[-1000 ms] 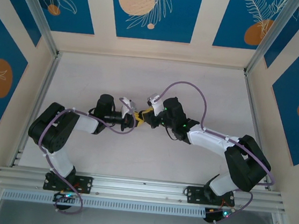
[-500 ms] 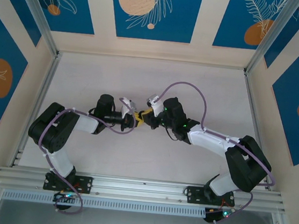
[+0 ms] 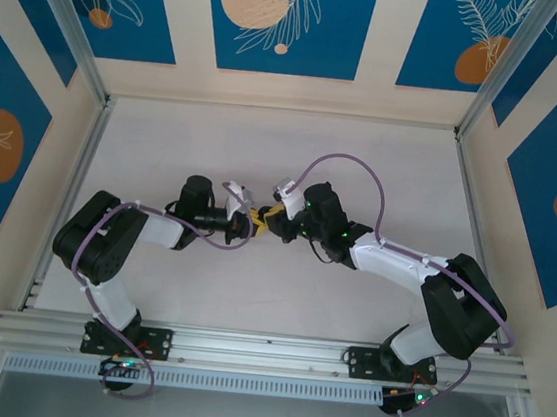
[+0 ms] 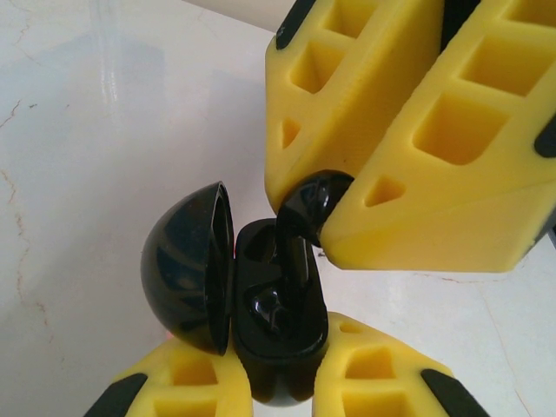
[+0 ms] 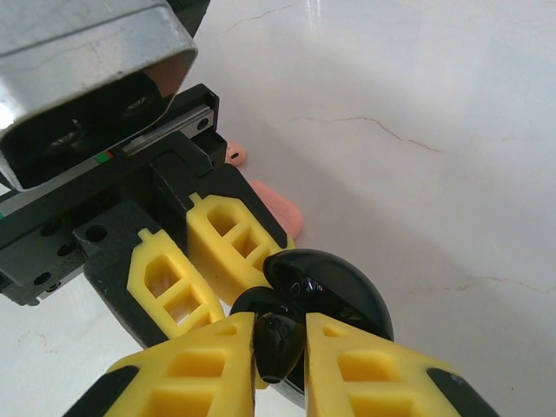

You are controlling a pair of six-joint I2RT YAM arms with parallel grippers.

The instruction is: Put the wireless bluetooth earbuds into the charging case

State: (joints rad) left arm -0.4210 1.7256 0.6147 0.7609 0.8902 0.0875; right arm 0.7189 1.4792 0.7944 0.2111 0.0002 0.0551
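Black earbud (image 4: pixel 295 261) noted as glossy and comma-shaped, with a rounded head and a slimmer stem. Its head is pinched between the fingertips of the right hand (image 4: pixel 308 208), which is closed almost fully around it. The long axis is seen to run from that hand's fingertips straight away toward the left hand (image 4: pixel 278 375), stem end leading. The stem tip is sunk into a well of the charging case (image 4: pixel 280 334), while the head is clear of the well and not seated. The case is recorded as a small rounded black shell, shiny, with reflections on its inner tray. It is clamped between the left hand's two yellow fingers, which are closed tight on its body. The domed lid (image 4: pixel 187 269) is swung open and stands upright at one side of the tray, beside the earbud's stem; whether the two touch cannot be told. In the top view the two hands are met tip to tip over the middle of the worktop (image 3: pixel 166 135), fingertips nearly touching. In the right wrist view a pale pink shape (image 5: pixel 280 210) is noted on the worktop just beyond the left hand's fingers, mostly hidden by them; what it is cannot be told.
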